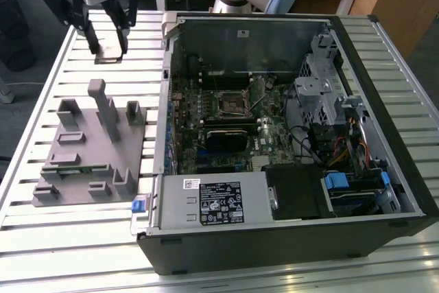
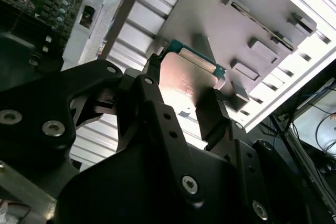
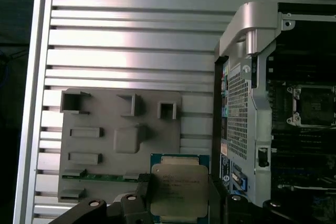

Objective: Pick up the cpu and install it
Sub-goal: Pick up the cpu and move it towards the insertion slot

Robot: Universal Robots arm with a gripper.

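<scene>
The cpu [image 1: 108,55], a small flat square chip with a silvery metal top, hangs in the air at the far side of the table, at the exterior view's left. My gripper [image 1: 108,50] is shut on it, one dark finger on each side. The wrist views look along the fingers [image 2: 157,108] at the cpu [image 2: 186,74] [image 3: 178,190], held level above the slatted table and the grey plastic fixture [image 3: 105,140]. The dark square socket [image 1: 233,103] [image 3: 313,106] lies on the motherboard inside the open computer case, apart from the gripper, toward the exterior view's right.
The grey fixture [image 1: 89,149] with raised blocks sits on the table below and nearer than the gripper. A narrow green memory stick [image 1: 75,167] lies in it. The case wall [image 1: 164,101] stands between fixture and motherboard. Drive cages and cables [image 1: 336,135] crowd the case's right.
</scene>
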